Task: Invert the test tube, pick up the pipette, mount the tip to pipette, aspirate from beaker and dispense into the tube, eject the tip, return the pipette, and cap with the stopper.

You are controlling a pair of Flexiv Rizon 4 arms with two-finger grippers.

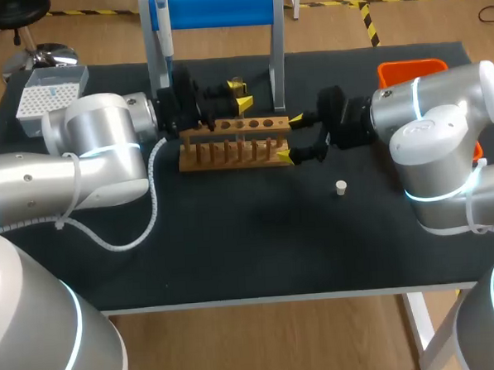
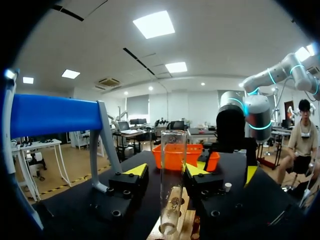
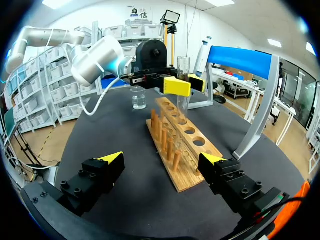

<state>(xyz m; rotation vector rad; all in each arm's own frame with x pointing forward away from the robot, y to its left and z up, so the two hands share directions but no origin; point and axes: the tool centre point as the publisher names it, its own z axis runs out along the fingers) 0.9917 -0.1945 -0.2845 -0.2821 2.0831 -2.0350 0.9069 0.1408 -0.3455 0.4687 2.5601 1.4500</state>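
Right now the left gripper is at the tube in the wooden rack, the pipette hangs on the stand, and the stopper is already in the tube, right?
Not quite: the stopper is not in the tube; the head view shows it on the table, right of the rack. The rest holds.

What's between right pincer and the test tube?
The wooden rack: its pegs and empty holes run from the open right pincer to the test tube near its middle. Right wrist view shows it.
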